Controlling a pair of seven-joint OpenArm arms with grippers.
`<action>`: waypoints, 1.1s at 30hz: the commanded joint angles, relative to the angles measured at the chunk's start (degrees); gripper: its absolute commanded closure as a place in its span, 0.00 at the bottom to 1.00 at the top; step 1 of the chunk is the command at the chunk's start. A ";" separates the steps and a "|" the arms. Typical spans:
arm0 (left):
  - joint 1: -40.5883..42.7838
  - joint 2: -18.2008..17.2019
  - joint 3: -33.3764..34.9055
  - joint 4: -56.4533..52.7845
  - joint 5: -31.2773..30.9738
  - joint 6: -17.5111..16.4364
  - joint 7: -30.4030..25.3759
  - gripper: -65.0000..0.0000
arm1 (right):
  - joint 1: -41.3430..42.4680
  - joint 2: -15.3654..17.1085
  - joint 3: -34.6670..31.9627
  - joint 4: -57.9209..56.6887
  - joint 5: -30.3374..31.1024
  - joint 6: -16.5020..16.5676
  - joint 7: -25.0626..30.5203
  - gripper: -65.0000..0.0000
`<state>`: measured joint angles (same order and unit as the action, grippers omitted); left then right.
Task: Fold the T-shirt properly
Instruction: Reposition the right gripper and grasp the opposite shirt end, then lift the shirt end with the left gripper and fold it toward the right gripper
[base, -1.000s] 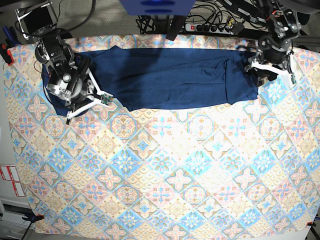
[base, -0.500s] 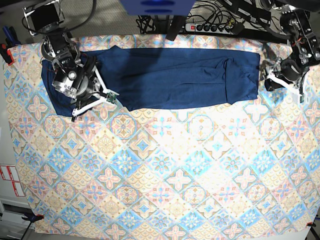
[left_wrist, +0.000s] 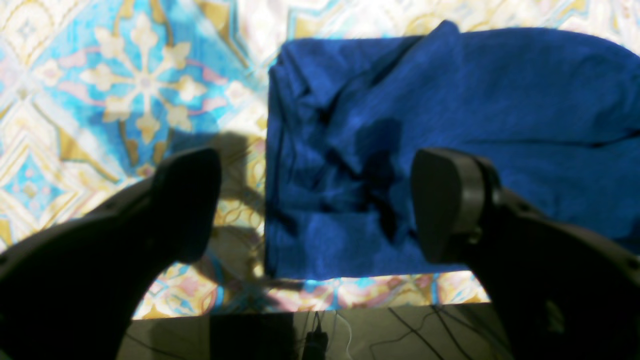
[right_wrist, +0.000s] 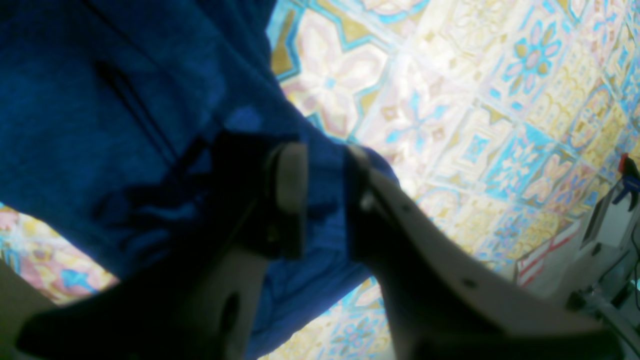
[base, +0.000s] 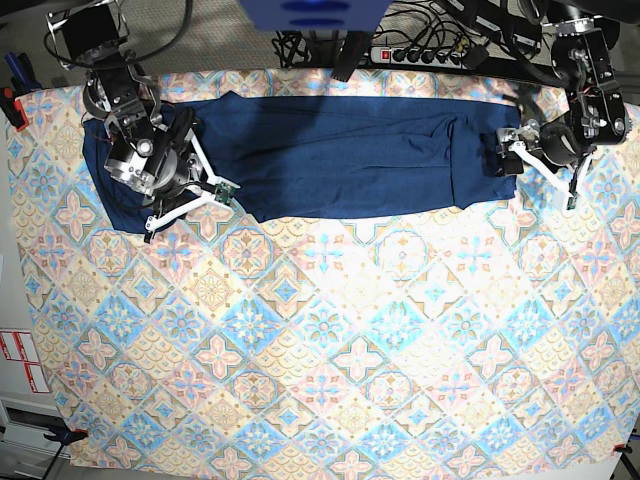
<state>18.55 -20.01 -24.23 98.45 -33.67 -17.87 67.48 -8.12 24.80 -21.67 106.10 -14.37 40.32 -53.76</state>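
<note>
Left wrist view: plain dark navy-blue long-sleeved T-shirt (left_wrist: 440, 150) of thin knit lies ahead of my left gripper (left_wrist: 315, 205), its short end edge running between my two black fingers. Fingers stand wide apart with nothing between them; no cloth held.

Right wrist view: my right gripper (right_wrist: 325, 200) hovers part open above the navy cloth, which shows through the narrow gap between the pads. Beyond it lies the pastel tile-patterned tablecloth (right_wrist: 450, 100).

Base view: the T-shirt (base: 330, 155) lies as a long band across the far side of the table, long axis left to right. One of my arms sits at each end: the left gripper (base: 505, 160) at the band's right end, the right gripper (base: 185, 205) above its left end.

Surface: flat tablecloth (base: 330, 350), bare on the near side.

Room: cables and a power strip (base: 425, 52) behind the far edge.

Next move, judged: my grippers must each take an end before a lengthwise fold.
</note>
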 joint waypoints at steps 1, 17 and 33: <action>-0.13 -0.96 -0.52 -0.39 -0.66 -0.02 -0.63 0.11 | 0.60 0.65 0.44 1.10 -0.18 -0.32 0.35 0.80; -3.12 -0.34 3.79 -13.66 -0.40 -0.02 -5.73 0.11 | 0.60 0.65 0.44 1.19 -0.18 -0.32 0.35 0.80; -1.71 2.74 12.23 -14.98 -1.80 -4.42 -8.98 0.50 | 0.60 0.74 0.44 2.34 -0.18 -0.32 0.26 0.80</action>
<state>16.05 -18.37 -13.08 83.37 -32.25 -20.40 55.48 -8.16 24.91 -21.67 107.37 -14.39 40.29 -53.80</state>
